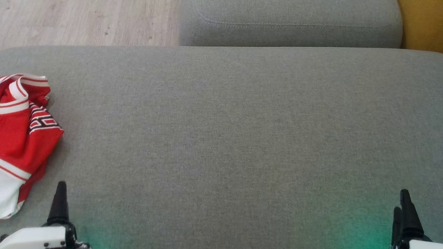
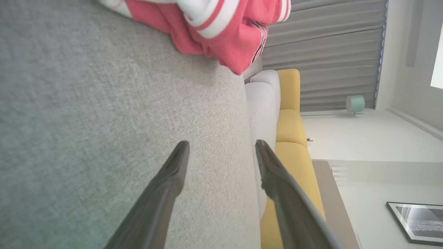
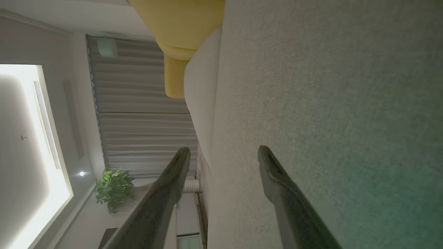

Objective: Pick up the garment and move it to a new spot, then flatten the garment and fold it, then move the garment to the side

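Your garment [image 1: 0, 140], a red and white jersey, lies bunched at the left edge of the grey cushion [image 1: 244, 143], just ahead and to the left of your left gripper [image 2: 222, 147], whose fingers stand apart with nothing between them. The right gripper [image 3: 225, 152] is likewise spread and empty, well apart from the cloth. Expect the jersey to be light, limp and probably slick, sagging from any pinch. The striped trim [image 1: 19, 91] looks thicker, so take hold there, and beware of catching several layers at once.
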Robot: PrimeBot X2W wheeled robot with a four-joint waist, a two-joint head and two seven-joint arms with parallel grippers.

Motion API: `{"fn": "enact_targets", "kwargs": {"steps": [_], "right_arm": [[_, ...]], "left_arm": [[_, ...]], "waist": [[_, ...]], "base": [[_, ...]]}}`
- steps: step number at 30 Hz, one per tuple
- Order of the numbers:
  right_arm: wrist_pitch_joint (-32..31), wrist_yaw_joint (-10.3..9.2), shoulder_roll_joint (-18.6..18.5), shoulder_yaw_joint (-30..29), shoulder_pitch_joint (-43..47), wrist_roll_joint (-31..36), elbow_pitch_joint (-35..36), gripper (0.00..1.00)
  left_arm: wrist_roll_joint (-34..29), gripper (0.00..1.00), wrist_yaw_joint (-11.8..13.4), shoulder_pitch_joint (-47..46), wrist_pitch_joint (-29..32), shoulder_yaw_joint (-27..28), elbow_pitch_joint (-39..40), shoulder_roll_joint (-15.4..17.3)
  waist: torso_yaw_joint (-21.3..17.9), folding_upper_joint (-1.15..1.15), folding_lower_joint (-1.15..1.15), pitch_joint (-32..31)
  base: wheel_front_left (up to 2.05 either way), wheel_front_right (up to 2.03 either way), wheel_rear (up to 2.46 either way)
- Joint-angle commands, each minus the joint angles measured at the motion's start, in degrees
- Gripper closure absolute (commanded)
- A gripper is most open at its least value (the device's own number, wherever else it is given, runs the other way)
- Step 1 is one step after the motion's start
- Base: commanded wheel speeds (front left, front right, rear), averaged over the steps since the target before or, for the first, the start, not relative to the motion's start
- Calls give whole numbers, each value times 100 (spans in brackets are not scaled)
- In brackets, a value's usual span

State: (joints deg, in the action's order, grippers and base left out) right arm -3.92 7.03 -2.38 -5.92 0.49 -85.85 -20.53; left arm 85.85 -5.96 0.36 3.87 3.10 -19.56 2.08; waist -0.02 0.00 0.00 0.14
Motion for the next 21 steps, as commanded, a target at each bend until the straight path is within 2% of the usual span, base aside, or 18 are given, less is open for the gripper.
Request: {"fn": "enact_targets", "kwargs": {"steps": [1, 21], "right_arm": [[76, 7, -18, 36, -289, 243, 218, 0], [425, 14, -24, 216, -311, 2087, 341, 0]], "left_arm": [[-228, 0, 24, -199, -84, -9, 241, 43], [-2130, 0, 206, -152, -436, -269, 449, 146]], "waist": [[3, 0, 0, 1], [24, 0, 0, -8]], "base": [[0, 0, 0], [0, 0, 0]]}}
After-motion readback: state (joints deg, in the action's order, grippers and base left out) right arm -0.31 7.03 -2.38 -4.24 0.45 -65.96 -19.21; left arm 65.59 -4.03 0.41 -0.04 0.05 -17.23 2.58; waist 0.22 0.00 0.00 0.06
